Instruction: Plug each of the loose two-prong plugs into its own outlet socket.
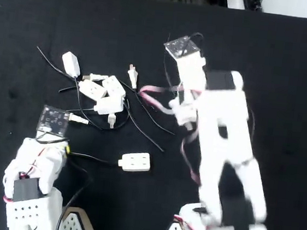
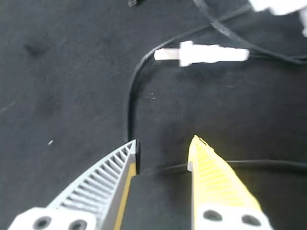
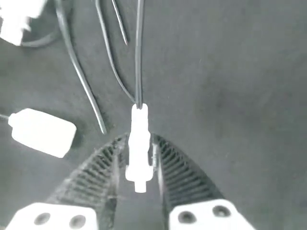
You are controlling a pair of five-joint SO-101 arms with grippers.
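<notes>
Hovering close over the black table [image 1: 289, 80], the left gripper [image 2: 164, 142] has its fingers partly open, with a black cord [image 2: 249, 164] running across between them. Just ahead on the cloth lies a loose plug [image 2: 201, 52], nothing touching it. A lone outlet socket [image 1: 135, 161] sits between the two arms. Farther out is a huddle of white sockets [image 1: 103, 93]. Farthest of all, the right gripper [image 3: 139, 141] is clamped tight on a white plug [image 3: 139, 163], and its dark lead [image 3: 139, 57] trails away.
</notes>
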